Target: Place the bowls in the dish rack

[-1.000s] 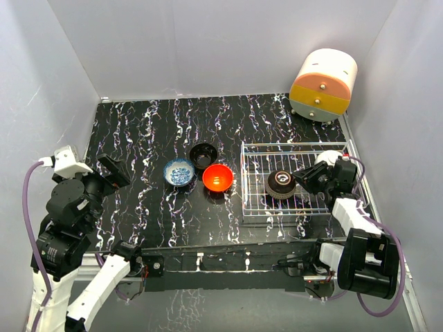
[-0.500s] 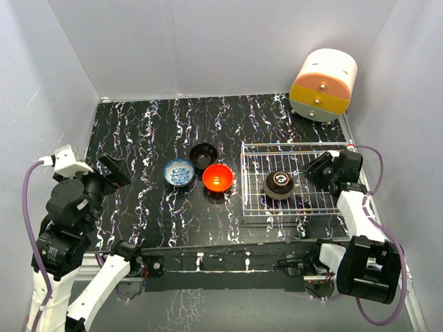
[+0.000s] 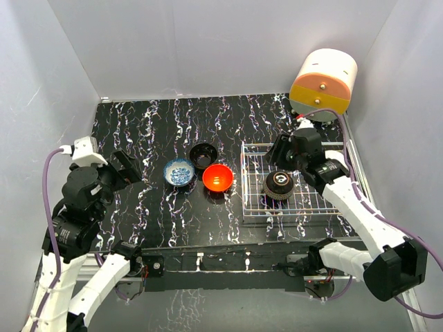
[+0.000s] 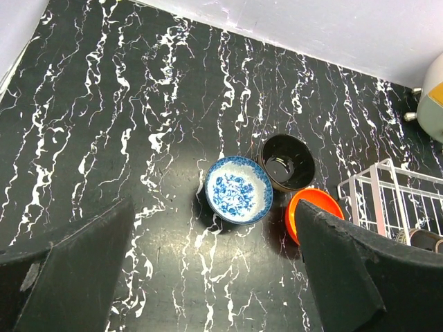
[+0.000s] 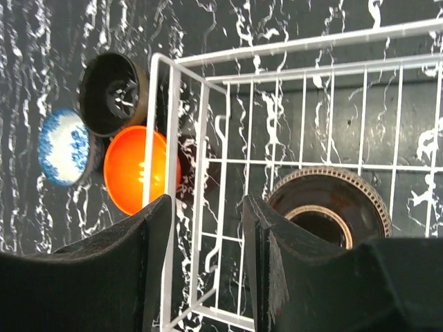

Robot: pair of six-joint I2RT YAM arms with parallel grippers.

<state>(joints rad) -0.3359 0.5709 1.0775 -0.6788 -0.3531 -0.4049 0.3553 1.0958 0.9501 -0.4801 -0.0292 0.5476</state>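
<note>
The wire dish rack [image 3: 315, 200] lies right of centre and holds one dark bowl [image 3: 279, 185], upside down with a ribbed rim. The blue-and-white bowl [image 3: 178, 171], the glossy black bowl [image 3: 203, 153] and the red-orange bowl [image 3: 217, 178] sit together on the table, left of the rack. My right gripper [image 3: 280, 149] is open and empty above the rack's left end. In the right wrist view the rack's left wall [image 5: 169, 173] runs between its fingers and the dark bowl [image 5: 329, 207] is beside them. My left gripper [image 3: 127, 167] is open and empty, left of the bowls. A white bowl is partly seen in the rack, behind my right arm; a tan-gold bowl is not seen.
A round cream-and-orange drawer cabinet [image 3: 323, 77] stands at the back right, just behind the right arm. Grey walls close in the black marbled table [image 3: 152, 124] on three sides. In the left wrist view the blue-and-white bowl [image 4: 239, 189] lies ahead, between the fingers.
My right arm has swung from the rack's right side to above its far-left part. My left arm has shifted slightly to the right. The bowls have not moved.
</note>
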